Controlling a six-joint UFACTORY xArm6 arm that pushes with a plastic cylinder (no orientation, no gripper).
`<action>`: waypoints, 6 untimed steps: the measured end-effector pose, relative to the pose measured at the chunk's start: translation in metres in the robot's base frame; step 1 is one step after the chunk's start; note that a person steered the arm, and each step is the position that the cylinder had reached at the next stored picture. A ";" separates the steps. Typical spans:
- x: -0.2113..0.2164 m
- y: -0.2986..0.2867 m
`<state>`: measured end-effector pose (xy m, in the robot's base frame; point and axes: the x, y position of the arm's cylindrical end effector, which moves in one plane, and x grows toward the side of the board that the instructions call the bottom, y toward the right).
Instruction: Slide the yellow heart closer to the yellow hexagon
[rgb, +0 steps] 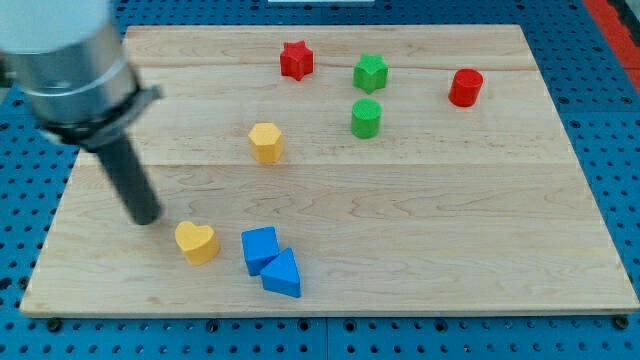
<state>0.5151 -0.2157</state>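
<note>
The yellow heart (197, 242) lies near the view's bottom left of the wooden board (420, 220). The yellow hexagon (266, 142) stands above it and a little to the right, near the board's middle. My tip (146, 219) rests on the board just left of the heart and slightly above it, a small gap apart. The dark rod rises from it to the grey arm at the view's top left.
A blue cube (260, 248) and a blue triangle (283, 274) sit touching, right of the heart. A red star (296, 60), a green star-like block (370, 72), a green cylinder (366, 118) and a red cylinder (465, 88) stand toward the view's top.
</note>
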 end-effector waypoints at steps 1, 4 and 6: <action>0.052 -0.017; 0.028 0.117; -0.022 0.151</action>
